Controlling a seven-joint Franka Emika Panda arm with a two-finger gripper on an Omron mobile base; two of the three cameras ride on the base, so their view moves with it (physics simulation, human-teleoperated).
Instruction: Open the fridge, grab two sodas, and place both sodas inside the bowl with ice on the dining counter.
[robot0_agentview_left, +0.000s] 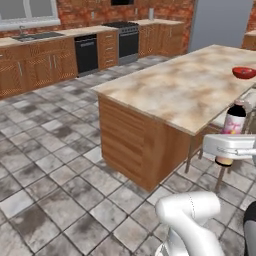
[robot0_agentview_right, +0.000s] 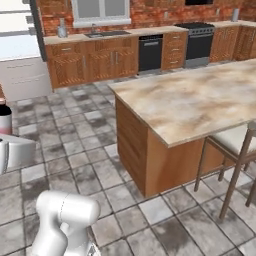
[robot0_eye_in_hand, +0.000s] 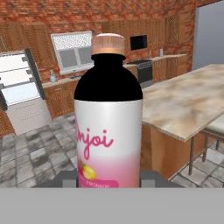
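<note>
Hand view, end effector (robot0_eye_in_hand: 107, 177) clamped on upright pink-white soda (robot0_eye_in_hand: 108, 127), dining counter (robot0_eye_in_hand: 188, 103) beyond it.

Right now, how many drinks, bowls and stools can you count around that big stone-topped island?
Drinks: 1, the pale pink-and-white soda bottle with a dark upper part, held upright in the jaws.
Bowls: 1, the shallow glossy red bowl on the beige marbled island top.
Stools: 1 clearly visible, the cream-cushioned stool.
Total: 3
</note>
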